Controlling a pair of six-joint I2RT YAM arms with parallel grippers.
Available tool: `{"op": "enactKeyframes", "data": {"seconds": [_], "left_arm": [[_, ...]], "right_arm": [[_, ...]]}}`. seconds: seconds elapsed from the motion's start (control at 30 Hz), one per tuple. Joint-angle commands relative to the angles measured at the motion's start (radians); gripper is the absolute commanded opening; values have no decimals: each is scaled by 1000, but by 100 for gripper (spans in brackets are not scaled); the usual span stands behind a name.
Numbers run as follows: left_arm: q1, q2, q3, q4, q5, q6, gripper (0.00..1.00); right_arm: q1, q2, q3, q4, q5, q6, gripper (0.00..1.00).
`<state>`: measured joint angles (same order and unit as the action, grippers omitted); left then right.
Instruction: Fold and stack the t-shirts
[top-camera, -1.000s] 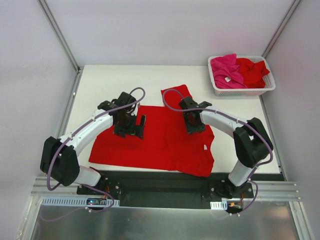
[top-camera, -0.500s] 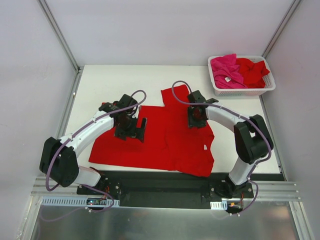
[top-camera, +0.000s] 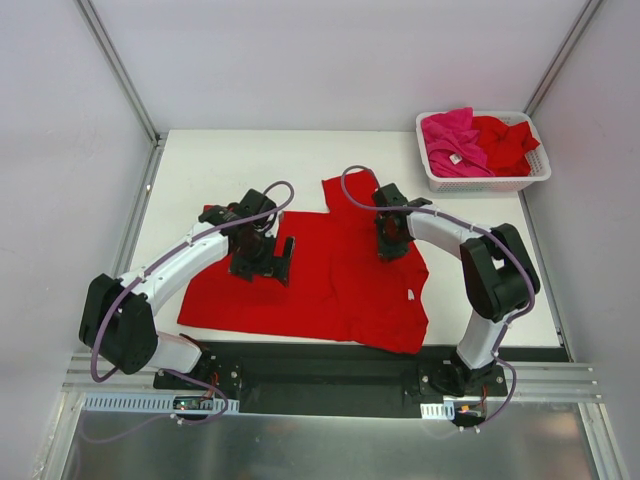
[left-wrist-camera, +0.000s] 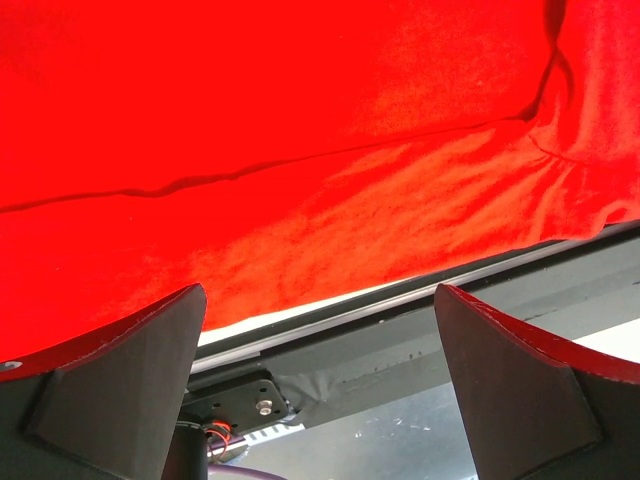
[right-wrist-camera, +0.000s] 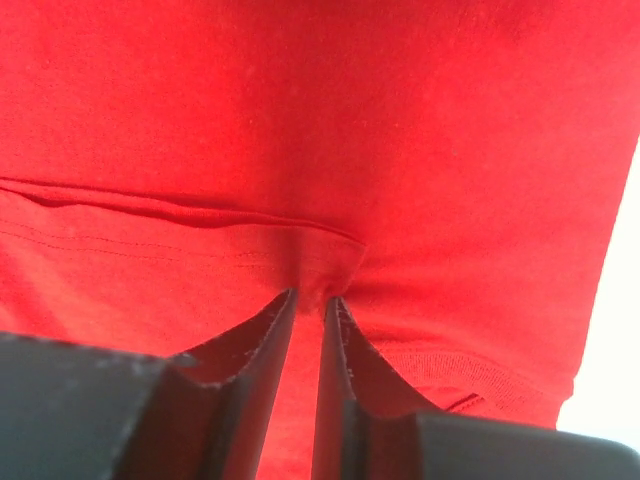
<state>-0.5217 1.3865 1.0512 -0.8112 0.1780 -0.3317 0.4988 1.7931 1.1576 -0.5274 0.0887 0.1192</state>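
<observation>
— Right gripper (right-wrist-camera: 320, 300): how does it stand?
— Its two fingers are drawn almost together on a small pinch of the red t-shirt (top-camera: 330, 285). The cloth puckers up into the narrow gap between their tips, just below a stitched seam. That is on the shirt's right half, near its far edge, where a sleeve sticks out toward the back.
— And the left gripper (left-wrist-camera: 320, 290)?
— Spread wide, with nothing between the fingers. It hangs over the shirt's left half, about midway between the far and near edges. Its wrist camera looks past both fingers at wrinkled red cloth and the shirt's near hem. The tips do not touch the cloth.
— How does the shirt lie?
— Spread flat on the white table (top-camera: 230, 170), with a small white tag showing by its right edge.
— The other shirts?
— Well apart from the spread shirt, off to its far right, a white slotted basket (top-camera: 485, 183) holds a pink t-shirt (top-camera: 450, 140) with a white label. A crumpled red t-shirt (top-camera: 505, 140) lies on the side away from the spread shirt.
</observation>
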Motion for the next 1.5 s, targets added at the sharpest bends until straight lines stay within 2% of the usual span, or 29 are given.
{"op": "enactKeyframes", "data": {"seconds": [0.0, 0.03, 0.23, 0.37, 0.87, 1.47], "left_arm": [[-14, -10, -2, -22, 3, -17, 99], [-15, -7, 1, -22, 5, -17, 99], [-23, 8, 12, -20, 5, -21, 99], [-27, 16, 16, -22, 3, -24, 99], [-44, 37, 26, -22, 5, -32, 100], [-57, 46, 40, -20, 6, -40, 99]], "right_arm": [[-6, -24, 47, -5, 2, 4, 18], [-6, -27, 53, -8, 6, 0, 13], [-6, -40, 91, -37, 29, -18, 4], [-8, -47, 123, -57, 51, -27, 2], [-22, -35, 257, -141, 103, -62, 1], [-46, -61, 333, -183, 108, -66, 1]]}}
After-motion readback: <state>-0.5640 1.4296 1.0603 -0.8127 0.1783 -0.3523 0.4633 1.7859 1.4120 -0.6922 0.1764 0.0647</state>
